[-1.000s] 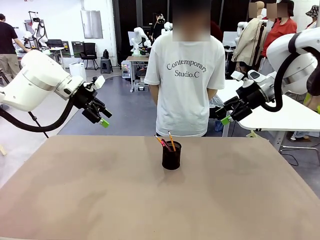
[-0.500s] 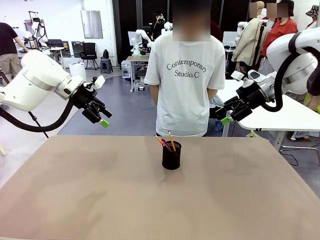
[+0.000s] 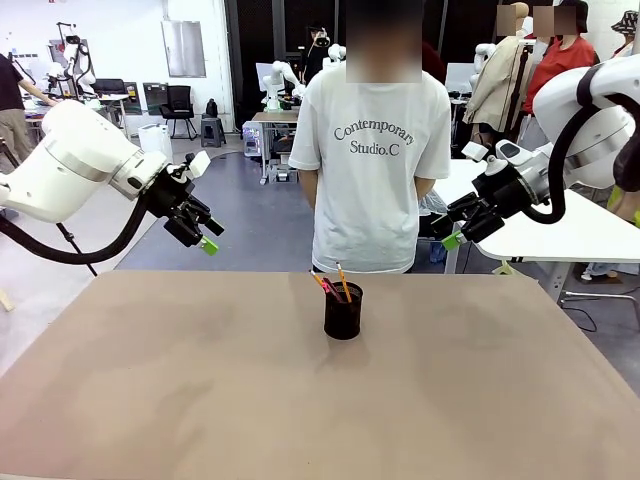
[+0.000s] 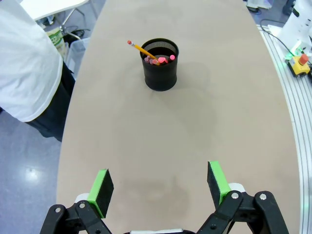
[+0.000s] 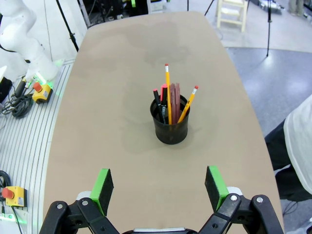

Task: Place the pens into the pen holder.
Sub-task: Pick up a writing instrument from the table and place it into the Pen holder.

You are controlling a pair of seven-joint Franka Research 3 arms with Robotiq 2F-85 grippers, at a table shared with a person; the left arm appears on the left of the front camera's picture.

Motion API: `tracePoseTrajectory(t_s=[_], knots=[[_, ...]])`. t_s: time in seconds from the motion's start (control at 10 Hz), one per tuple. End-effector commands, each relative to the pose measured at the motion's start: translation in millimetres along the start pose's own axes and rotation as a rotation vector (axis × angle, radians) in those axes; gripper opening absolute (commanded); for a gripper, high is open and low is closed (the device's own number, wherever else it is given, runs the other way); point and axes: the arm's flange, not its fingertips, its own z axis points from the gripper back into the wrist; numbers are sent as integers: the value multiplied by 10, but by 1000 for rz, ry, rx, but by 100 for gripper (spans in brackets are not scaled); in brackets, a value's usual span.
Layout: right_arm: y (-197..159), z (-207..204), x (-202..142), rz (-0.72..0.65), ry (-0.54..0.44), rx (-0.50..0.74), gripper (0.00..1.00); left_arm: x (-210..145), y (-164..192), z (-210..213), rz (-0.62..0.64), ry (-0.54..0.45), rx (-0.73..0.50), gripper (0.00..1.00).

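Pens (image 5: 170, 103) stood upright inside the pen holder (image 3: 343, 311) near the table's far edge, so I judged placing finished. My left gripper (image 3: 201, 235) and right gripper (image 3: 456, 230) hung released, raised, needing only parking.

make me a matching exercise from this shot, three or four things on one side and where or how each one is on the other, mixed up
Things:
1. pens
2. pen holder
3. left gripper
4. person

Places or states:
A. standing at the far edge of the table
B. open, raised above the table's left side, holding nothing
C. upright near the table's far middle
D. standing inside the black mesh cup

Pairs: 1-D, 2-C, 3-B, 4-A
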Motion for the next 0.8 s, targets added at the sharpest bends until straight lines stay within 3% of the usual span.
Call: tracePoseTrajectory(t_s=[0.0, 0.7], knots=[[8, 0, 16, 2, 1, -3, 100, 13, 7, 20, -1, -4, -7, 100], [8, 0, 16, 2, 1, -3, 100, 13, 7, 20, -1, -4, -7, 100]])
